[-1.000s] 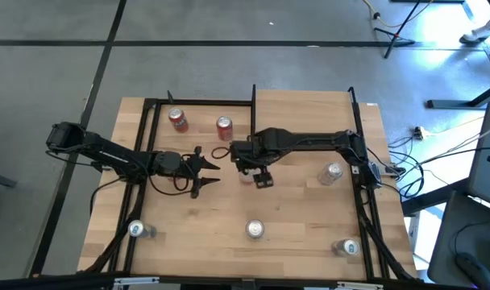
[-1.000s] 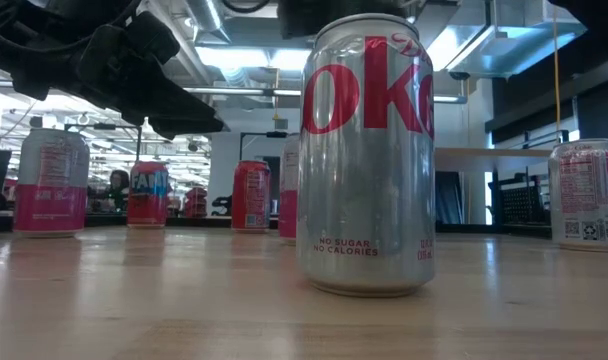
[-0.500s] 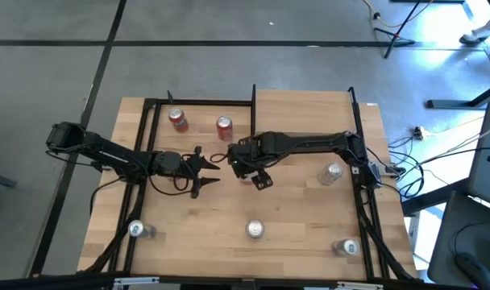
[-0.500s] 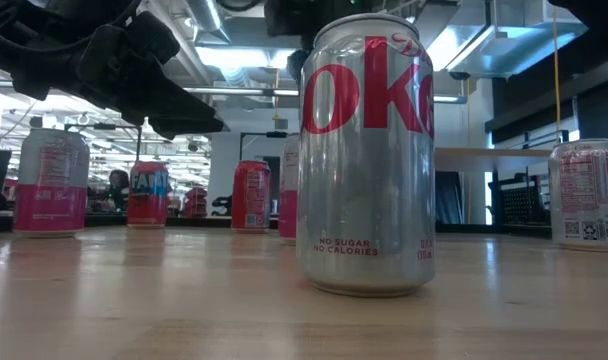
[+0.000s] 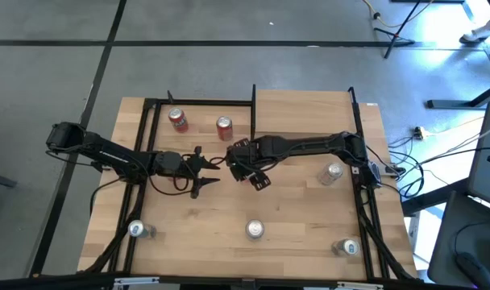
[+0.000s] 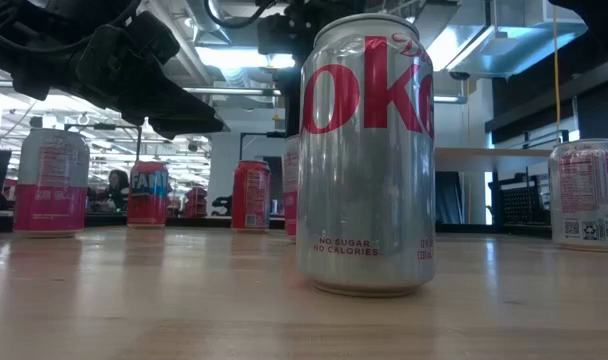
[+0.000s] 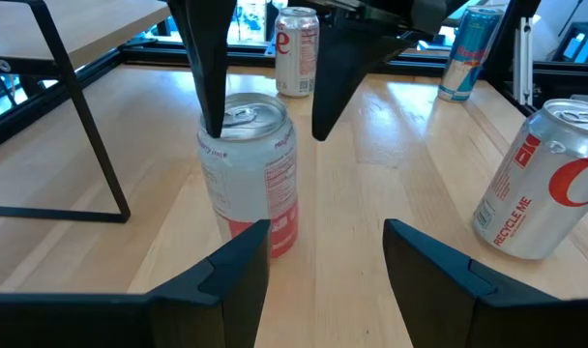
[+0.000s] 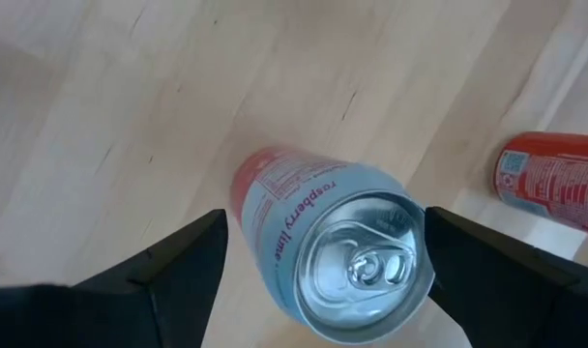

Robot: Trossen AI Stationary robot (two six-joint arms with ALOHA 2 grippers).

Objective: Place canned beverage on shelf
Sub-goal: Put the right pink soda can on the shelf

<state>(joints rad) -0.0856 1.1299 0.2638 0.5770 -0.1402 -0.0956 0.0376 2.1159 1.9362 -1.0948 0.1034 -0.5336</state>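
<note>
A white and pink can (image 7: pixel 248 169) stands upright on the table's middle. My right gripper (image 8: pixel 323 217) hangs open over it, pointing steeply down, with one finger (image 7: pixel 205 68) at the can's top rim and the other (image 7: pixel 344 68) off its far side. Whether either finger touches the can, I cannot tell. In the high view that gripper (image 5: pixel 249 171) hides the can. My left gripper (image 7: pixel 318 271) is open and nearly level, just left of the can and aimed at it (image 5: pixel 209 171). The shelf (image 5: pixel 301 113) is the raised board at the back right.
Two red cans (image 5: pixel 178 120) (image 5: pixel 224 127) stand at the back left. Silver cans stand at the right (image 5: pixel 332 172), front middle (image 5: pixel 254 229), front left (image 5: pixel 137 230) and front right (image 5: pixel 347 247). Black posts (image 7: pixel 81 126) carry the shelf.
My right gripper has sunk toward the white and pink can and shifted slightly toward the table's left. It has rolled about its own pointing line and stayed open. The can has not moved.
</note>
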